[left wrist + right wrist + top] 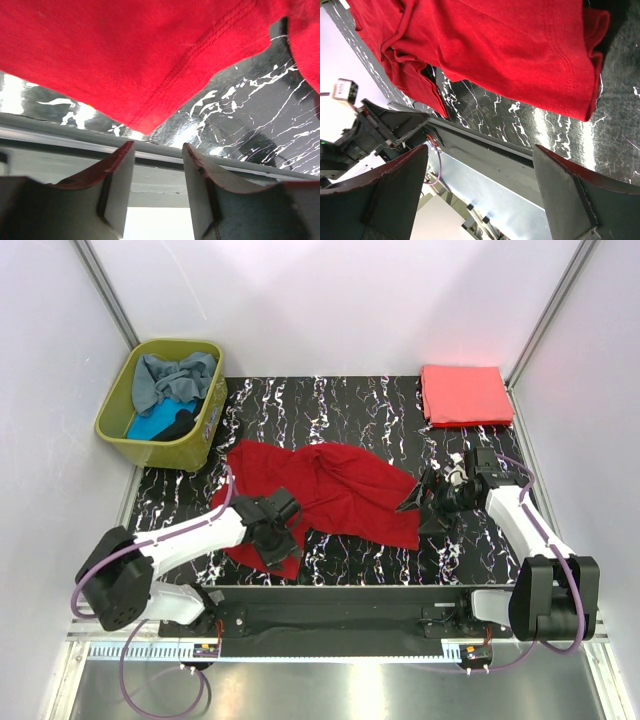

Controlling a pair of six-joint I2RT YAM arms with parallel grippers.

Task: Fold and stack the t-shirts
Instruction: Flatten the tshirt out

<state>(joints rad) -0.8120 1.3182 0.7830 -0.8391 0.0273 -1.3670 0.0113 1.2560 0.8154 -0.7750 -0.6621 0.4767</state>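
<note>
A large dark red t-shirt (330,485) lies crumpled in the middle of the black marbled table (330,400). A coral-pink t-shirt (465,395) lies folded at the far right corner. My left gripper (283,548) is open and empty over the red shirt's near left corner. In the left wrist view the shirt's hem corner (145,120) lies just beyond the gripper (157,150). My right gripper (420,502) is wide open and empty beside the shirt's right edge. In the right wrist view the shirt (510,55) lies past the gripper (480,155).
An olive-green basket (113,408) stands at the far left and holds grey-blue (170,375), turquoise (150,426) and black (185,420) shirts. White walls enclose the table. The table's near edge rail (240,165) runs just under the left fingers.
</note>
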